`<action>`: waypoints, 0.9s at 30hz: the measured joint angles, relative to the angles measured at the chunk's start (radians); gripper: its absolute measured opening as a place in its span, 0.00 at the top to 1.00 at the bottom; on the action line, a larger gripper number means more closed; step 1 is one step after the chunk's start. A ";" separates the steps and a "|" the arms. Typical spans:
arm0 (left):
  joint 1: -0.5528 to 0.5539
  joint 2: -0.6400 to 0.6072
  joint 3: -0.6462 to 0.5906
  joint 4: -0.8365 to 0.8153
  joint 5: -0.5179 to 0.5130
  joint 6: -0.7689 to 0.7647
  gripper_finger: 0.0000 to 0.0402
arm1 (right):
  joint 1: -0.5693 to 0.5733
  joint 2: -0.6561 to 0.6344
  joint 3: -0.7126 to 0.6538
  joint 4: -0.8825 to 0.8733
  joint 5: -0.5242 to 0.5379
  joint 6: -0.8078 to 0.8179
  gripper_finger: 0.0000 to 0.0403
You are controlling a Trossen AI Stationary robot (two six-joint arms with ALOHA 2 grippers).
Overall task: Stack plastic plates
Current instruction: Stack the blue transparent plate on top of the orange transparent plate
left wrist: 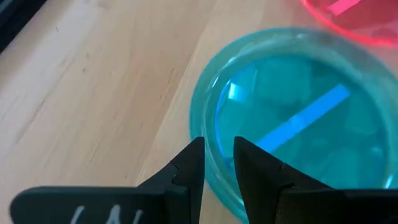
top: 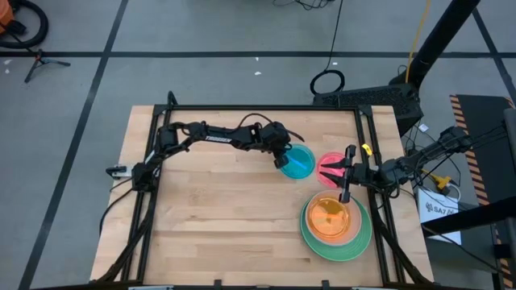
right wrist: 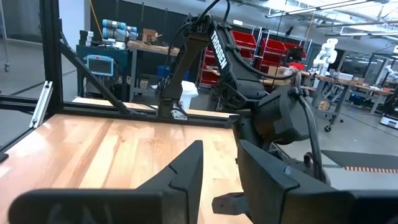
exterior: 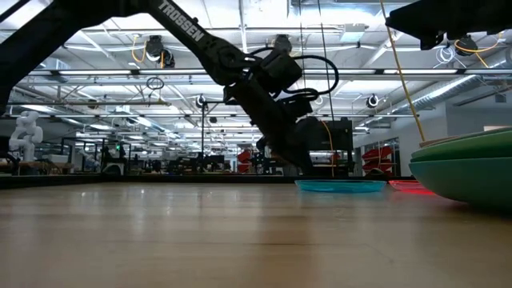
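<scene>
- Table (top: 218, 209): a light wooden top inside a dark frame. The half toward nine o'clock in the high view is bare wood, open from the far rail to the near edge.
- Left gripper (top: 282, 161): reaches in from the ten o'clock corner and sits at the nine o'clock rim of the blue plate (top: 299, 162). In the left wrist view its two dark fingers (left wrist: 186, 167) stand a narrow gap apart, straddling the near rim of the blue plate (left wrist: 292, 118); whether the fingers press the rim cannot be told.
- Blue plate, low view (exterior: 340, 186): lies flat on the wood, with the left arm slanting down to its edge.
- Red plate (top: 331, 166): small and translucent, lying just beside the blue plate at its three o'clock; the rims look close to touching. It also shows beyond the blue plate in the left wrist view (left wrist: 354, 18).
- Stack of plates (top: 335, 221): toward five o'clock on the table, near the right rail. A large green plate (top: 355, 246) is at the bottom, a paler plate lies on it, and an orange plate (top: 330, 216) is on top.
- Right gripper (top: 347, 181): comes in from the three o'clock side and hangs above the red plate. The right wrist view shows its fingers (right wrist: 186, 171) parted by a narrow gap with nothing between them.
</scene>
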 joint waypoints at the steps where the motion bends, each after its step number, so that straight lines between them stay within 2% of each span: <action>1: 0.000 -0.001 0.000 0.003 -0.001 -0.014 0.77 | 0.000 0.000 0.000 -0.001 0.000 0.000 0.77; 3: 0.001 -0.002 0.000 0.004 -0.008 -0.052 0.77 | 0.000 0.000 0.000 -0.001 0.000 0.000 0.77; 8: 0.003 -0.002 0.000 0.000 -0.105 -0.119 0.77 | 0.000 0.000 0.000 -0.001 0.000 -0.002 0.77; 11: 0.002 -0.002 0.000 0.000 -0.106 -0.127 0.77 | 0.000 0.000 0.000 -0.001 0.000 -0.002 0.77; 18: 0.003 -0.002 0.000 -0.041 -0.105 -0.249 0.77 | 0.000 0.000 0.000 -0.001 0.000 -0.002 0.77; 27: -0.001 -0.002 0.000 -0.044 -0.104 -0.244 0.77 | 0.000 0.000 0.000 -0.001 0.000 -0.003 0.77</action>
